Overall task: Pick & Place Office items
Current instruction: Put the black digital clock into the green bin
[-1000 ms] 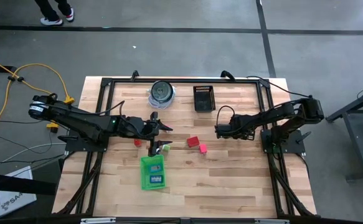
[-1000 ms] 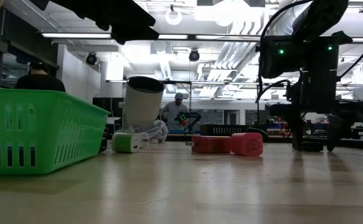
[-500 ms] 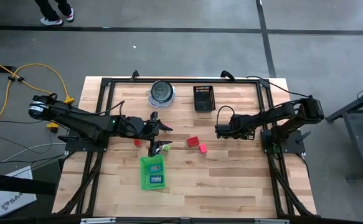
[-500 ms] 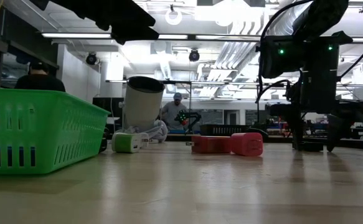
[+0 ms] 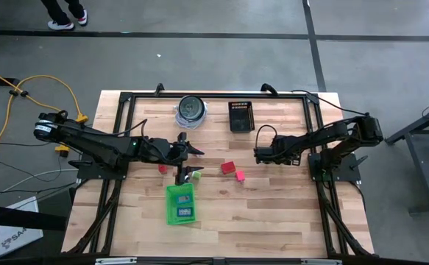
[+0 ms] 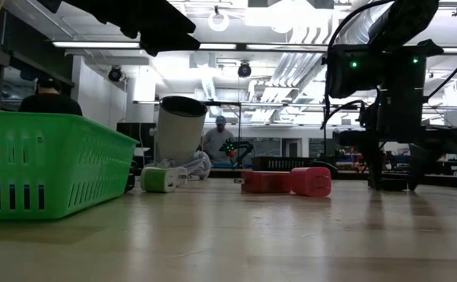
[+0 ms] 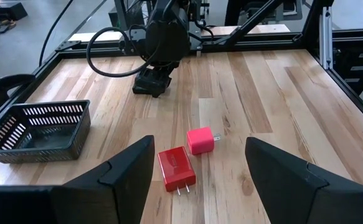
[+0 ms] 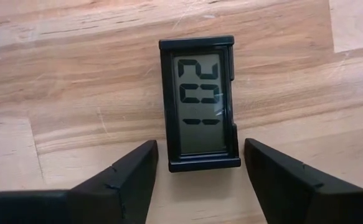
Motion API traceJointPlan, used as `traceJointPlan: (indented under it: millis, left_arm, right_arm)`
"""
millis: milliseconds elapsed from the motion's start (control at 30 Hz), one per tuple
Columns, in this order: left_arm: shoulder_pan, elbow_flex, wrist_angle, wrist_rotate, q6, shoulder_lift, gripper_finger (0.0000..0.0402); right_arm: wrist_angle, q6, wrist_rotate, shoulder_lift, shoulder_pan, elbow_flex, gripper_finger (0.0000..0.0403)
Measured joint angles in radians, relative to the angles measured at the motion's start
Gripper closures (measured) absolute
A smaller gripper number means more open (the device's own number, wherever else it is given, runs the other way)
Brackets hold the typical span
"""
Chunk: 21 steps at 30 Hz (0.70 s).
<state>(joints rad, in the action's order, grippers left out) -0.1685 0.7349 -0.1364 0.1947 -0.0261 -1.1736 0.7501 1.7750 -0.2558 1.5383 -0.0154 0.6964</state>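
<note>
Fingers of the right gripper are seen spread apart in the right wrist view, with a small black digital clock lying flat on the wood between and just beyond them, untouched. In the high view that clock is hidden under the right gripper, which is lowered toward the table right of centre. The left gripper is likewise held open, its two dark fingers framing a red plug block and a pink plug block that lie side by side, almost touching, on the boards. From above, the same two blocks are found near the table's middle, between the two grippers. The left gripper is raised well above the table, just beyond a green tray, in which blue pieces are held, though their shape is hard to make out. A small green-and-white piece is seen beside the tray in the low view; what it is can perhaps not be told. A round container and an empty black mesh basket are set along the far edge. The wooden table is framed by black rails and stands on a grey floor crossed by a yellow cable. In the low view, the arms are cut off at the top, and two people are seen in the room behind.
</note>
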Motion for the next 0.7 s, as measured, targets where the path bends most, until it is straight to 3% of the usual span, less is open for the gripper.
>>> traceJointPlan:
  millis: [700]
  left_arm:
    - [0.0,0.0,0.0,0.0,0.0,0.0,0.0156]
  right_arm:
    - [-0.006,0.066,-0.034,0.001,0.0,-0.001,0.0202]
